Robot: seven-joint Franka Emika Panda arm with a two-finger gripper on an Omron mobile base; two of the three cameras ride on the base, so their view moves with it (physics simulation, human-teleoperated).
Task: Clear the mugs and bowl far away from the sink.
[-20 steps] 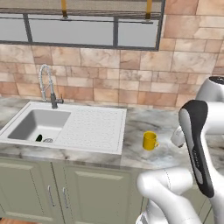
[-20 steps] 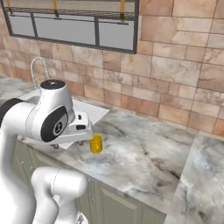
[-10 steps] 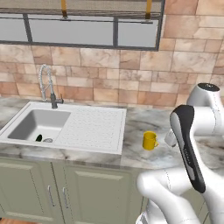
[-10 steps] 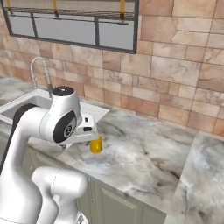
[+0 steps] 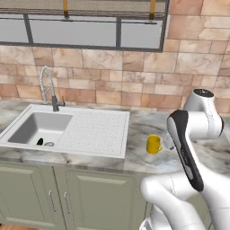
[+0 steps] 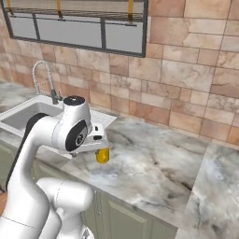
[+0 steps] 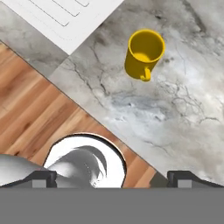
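Hand view, yellow mug (image 7: 145, 53) upright near counter edge (image 7: 94, 119), bare marble around

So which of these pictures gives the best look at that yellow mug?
The hand view: the mug is seen whole from above, upright, empty, handle plain. The left base view shows it small on the counter right of the sink. In the right base view the arm hides its top half.

bare counter (image 7: 175, 109) all round yellow mug (image 7: 144, 53).
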